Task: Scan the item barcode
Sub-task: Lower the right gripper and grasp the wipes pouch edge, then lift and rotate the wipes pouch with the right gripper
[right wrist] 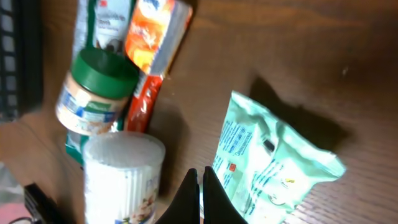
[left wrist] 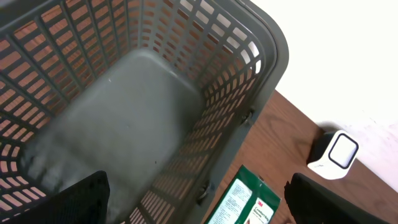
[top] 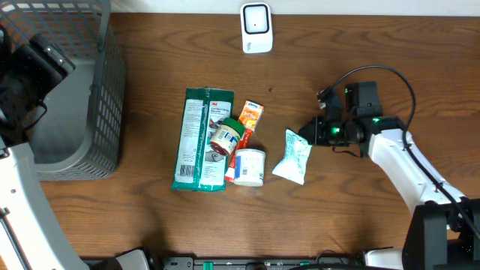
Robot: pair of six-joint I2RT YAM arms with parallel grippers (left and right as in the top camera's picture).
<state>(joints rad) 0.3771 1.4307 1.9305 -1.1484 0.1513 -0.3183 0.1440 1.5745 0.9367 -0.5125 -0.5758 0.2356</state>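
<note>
Several items lie in the middle of the table: a tall green pouch point(top: 199, 140), a green-lidded jar point(top: 227, 137), an orange packet point(top: 250, 115), a white tub point(top: 249, 166) and a mint-green pouch point(top: 292, 156). A white scanner point(top: 256, 28) stands at the far edge. My right gripper point(top: 306, 133) hovers just right of the mint-green pouch point(right wrist: 273, 162). In the right wrist view that gripper point(right wrist: 200, 186) is shut, holding nothing, between the white tub point(right wrist: 121, 177) and the pouch. My left gripper point(left wrist: 199, 202) is open above the grey basket point(left wrist: 255, 93), with nothing between its fingers.
The grey basket point(top: 111, 90) fills the table's far left corner, and the left arm reaches over it. The green pouch point(left wrist: 242, 199) lies just right of the basket's wall. The scanner point(left wrist: 336, 154) sits beyond it. Bare wood shows around the item cluster.
</note>
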